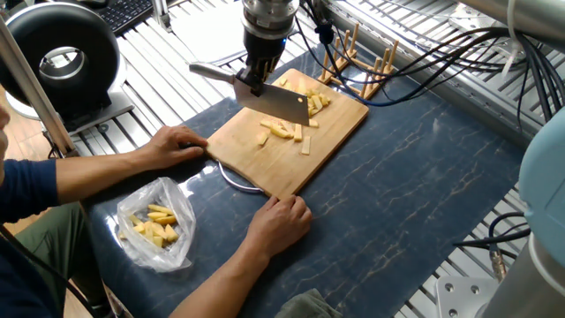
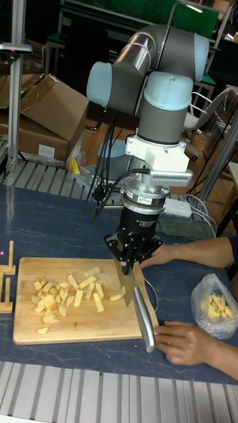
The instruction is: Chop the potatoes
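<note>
Pale yellow potato pieces [image 1: 284, 130] [image 2: 78, 292] lie scattered on a wooden cutting board [image 1: 265, 157] [image 2: 33, 330], with a denser pile at its far end [image 1: 311, 97]. My gripper [image 1: 255, 82] [image 2: 130, 264] is shut on the top of a cleaver's blade. The cleaver's blade [image 1: 281, 105] [image 2: 127, 278] hangs just above the board, over the loose sticks. Its metal handle [image 1: 212, 74] [image 2: 145, 320] sticks out to the left. Part of the potatoes is hidden behind the blade in the fixed view.
A person's two hands [image 1: 175, 143] [image 1: 281, 218] hold the near edge of the board. A clear plastic bag of yellow pieces [image 1: 156, 223] [image 2: 215, 305] lies at the table's near left. A wooden rack [image 1: 365, 66] stands behind the board. Cables [image 1: 441, 53] run at the back.
</note>
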Controlling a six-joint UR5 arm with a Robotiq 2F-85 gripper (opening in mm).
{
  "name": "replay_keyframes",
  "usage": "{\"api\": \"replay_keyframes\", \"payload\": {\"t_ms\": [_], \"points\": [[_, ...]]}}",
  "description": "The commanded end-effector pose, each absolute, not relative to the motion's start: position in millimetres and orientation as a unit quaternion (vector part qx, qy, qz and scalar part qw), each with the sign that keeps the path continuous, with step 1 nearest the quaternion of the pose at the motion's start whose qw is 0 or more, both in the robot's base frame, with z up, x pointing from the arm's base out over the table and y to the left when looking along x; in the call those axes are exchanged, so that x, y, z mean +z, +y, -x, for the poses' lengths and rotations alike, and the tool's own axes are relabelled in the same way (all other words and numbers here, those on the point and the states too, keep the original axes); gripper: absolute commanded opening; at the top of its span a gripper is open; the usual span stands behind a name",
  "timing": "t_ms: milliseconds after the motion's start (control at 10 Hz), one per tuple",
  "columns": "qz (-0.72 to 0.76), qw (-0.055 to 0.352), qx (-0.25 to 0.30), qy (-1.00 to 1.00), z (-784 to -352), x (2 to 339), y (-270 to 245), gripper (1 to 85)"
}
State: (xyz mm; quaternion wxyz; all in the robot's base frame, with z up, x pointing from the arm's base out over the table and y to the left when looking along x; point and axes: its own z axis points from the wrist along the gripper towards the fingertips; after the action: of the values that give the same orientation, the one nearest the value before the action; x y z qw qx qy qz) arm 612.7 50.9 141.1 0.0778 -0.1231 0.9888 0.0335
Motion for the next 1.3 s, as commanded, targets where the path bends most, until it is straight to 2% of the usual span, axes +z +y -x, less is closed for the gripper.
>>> {"api": "replay_keyframes", "payload": {"t_ms": [0, 100, 300, 700, 1200], "points": [[0.134, 0.078, 0.001, 0.988, -620.5, 151.2, 30.8, 1.0], [0.090, 0.068, 0.052, 0.992, -613.4, 155.0, 57.3, 1.0], [0.109, 0.068, 0.026, 0.991, -618.4, 155.1, 45.7, 1.0], [0.114, 0.057, 0.015, 0.992, -614.7, 155.9, 35.7, 1.0], [0.097, 0.061, 0.024, 0.993, -617.5, 158.6, 39.4, 1.0]]}}
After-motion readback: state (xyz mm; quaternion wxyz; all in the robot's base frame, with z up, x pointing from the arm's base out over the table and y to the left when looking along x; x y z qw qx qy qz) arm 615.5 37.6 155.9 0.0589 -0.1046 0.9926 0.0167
